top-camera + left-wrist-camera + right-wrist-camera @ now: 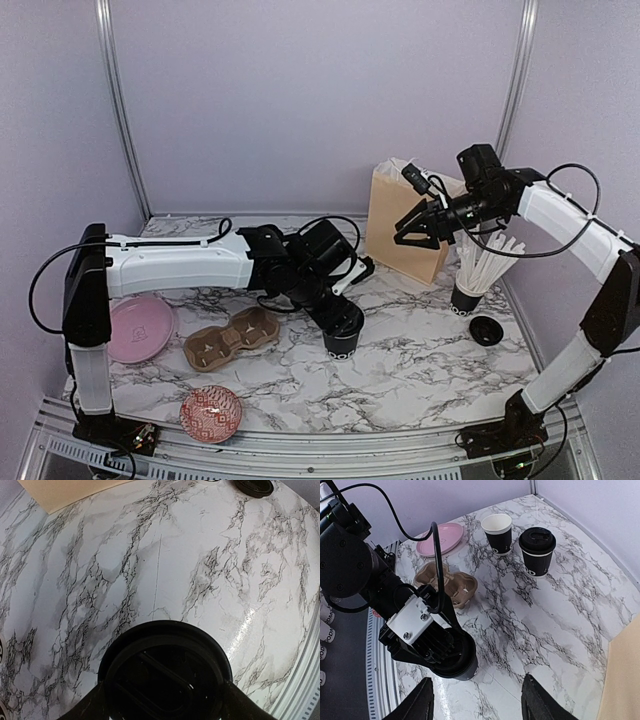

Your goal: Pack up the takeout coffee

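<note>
A black takeout coffee cup with a black lid stands on the marble table at the centre. My left gripper is down over its top. In the left wrist view the lid fills the gap and both fingers touch its rim. In the right wrist view the same cup sits under the left gripper. Two more cups stand further off: one open with a white inside, one lidded. My right gripper is open and empty, raised beside the paper bag.
A brown cup carrier lies left of the held cup, beside a pink plate. A red patterned bowl sits near the front edge. A black cup of white straws and a loose black lid are at the right.
</note>
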`<state>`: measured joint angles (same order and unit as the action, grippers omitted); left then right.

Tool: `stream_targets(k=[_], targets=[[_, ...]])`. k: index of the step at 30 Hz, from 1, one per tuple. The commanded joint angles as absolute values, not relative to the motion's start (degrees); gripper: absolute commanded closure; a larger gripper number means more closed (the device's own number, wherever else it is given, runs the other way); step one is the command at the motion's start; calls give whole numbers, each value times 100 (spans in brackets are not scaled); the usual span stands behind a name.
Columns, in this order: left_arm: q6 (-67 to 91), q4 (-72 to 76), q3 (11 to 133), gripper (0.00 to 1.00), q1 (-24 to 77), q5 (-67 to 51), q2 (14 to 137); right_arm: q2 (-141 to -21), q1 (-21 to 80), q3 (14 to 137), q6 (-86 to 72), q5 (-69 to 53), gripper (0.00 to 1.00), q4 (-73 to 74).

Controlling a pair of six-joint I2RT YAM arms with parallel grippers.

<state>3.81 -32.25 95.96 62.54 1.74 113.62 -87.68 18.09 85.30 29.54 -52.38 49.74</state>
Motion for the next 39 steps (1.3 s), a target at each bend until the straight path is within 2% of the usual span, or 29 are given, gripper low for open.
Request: stream_targets(k=[1,6,13,24,30,33,39], targets=[[480,-3451,9764,30,6214,26,11515,-8794,1784,8525,3047,-5300,43,4895],[465,-3449,9834,30,6098,232,11416,-8763,1744,8625,3015,-5195,43,4902],[371,-3452,10497,33,5241,493,11498,-8754,1462,9009,2907,-5148,43,4904],[229,-3713,12588,33,4322,872,13085,-8806,1378,9739,2647,-3988,43,4771],[294,-3737,13147,33,4106,757,13544,-9090,1228,10180,2614,-3066,43,4630],[315,-3749,13216,29,4058,761,13625,-9307,1071,10291,2606,-2910,43,4558],[290,-3757,13315,13,4054,806,13737,-9780,955,10524,2717,-2810,43,4483]])
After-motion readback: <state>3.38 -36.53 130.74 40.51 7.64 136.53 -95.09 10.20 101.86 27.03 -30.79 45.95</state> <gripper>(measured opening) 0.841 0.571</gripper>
